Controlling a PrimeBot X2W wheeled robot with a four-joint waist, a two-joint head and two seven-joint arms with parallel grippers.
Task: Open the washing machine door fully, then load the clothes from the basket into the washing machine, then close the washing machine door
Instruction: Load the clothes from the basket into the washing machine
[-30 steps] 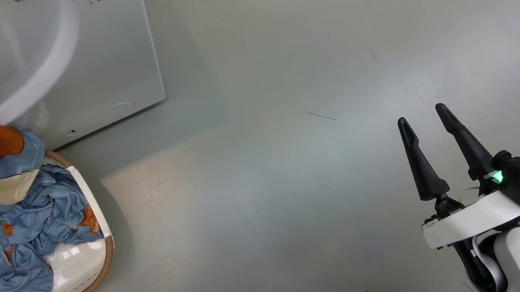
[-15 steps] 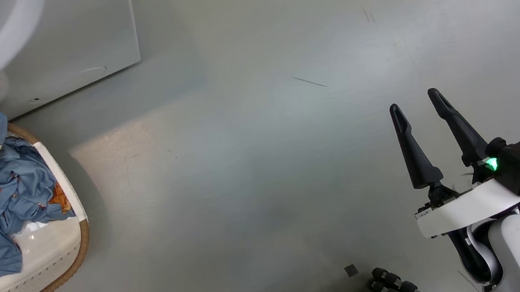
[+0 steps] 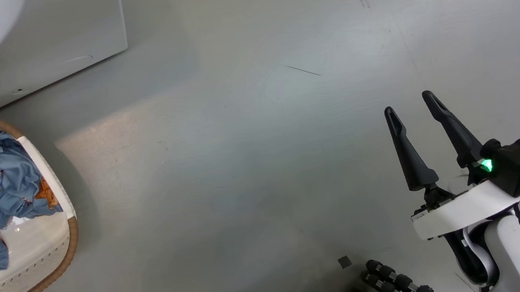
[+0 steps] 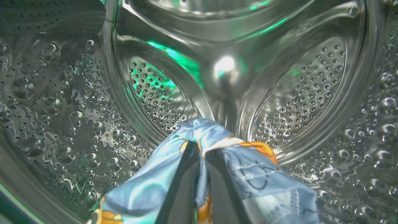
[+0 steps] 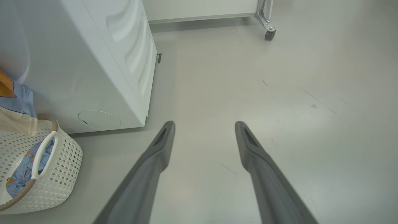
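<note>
Left fingers [image 4: 183, 186] clamped on clothes [image 4: 146, 186] inside washing machine drum [image 4: 307, 87] | right fingers [image 3: 409, 155] wide, empty | basket [image 5: 62, 174]: more clothes

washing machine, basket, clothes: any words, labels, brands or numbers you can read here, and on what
No text can be read in these views.
washing machine: plain white panels, no label or brand to be seen.
basket: no sticker or lettering to be seen.
clothes: cartoon print with drawn lines, no letters that can be made out.
</note>
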